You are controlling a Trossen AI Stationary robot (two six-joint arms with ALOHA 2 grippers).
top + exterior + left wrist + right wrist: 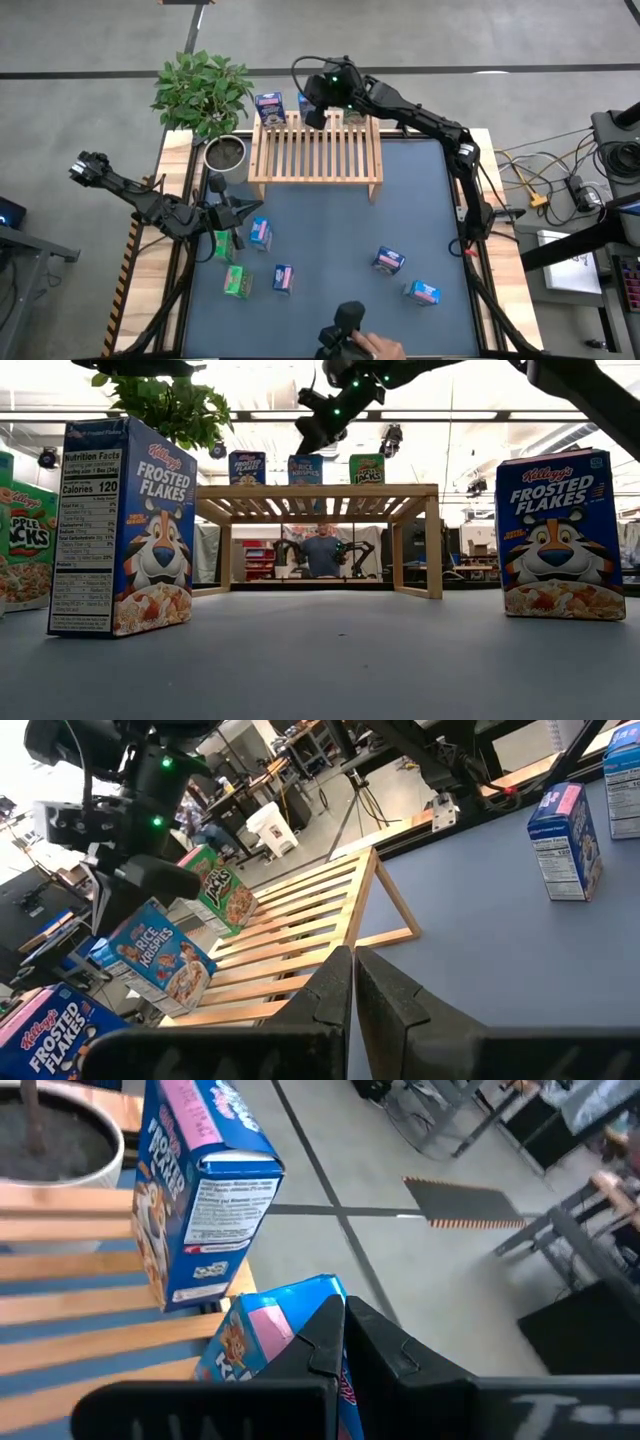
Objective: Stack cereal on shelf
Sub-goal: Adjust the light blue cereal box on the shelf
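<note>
Blue cereal boxes (268, 105) stand along the wooden shelf (316, 150) back edge, top centre; right gripper (318, 100) above them, clenched, empty. Loose boxes (259, 233) lie lower left, nearest the left gripper (232, 210), also clenched empty.

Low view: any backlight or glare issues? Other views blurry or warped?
Low view: bright ceiling lights behind the shelf wash out the room, and the right gripper reads as a silhouette; the near Frosted Flakes boxes loom large. Right wrist view: the gripper's own fingers are fairly crisp, the box beyond blurrier. High view: even light, no glare.
</note>
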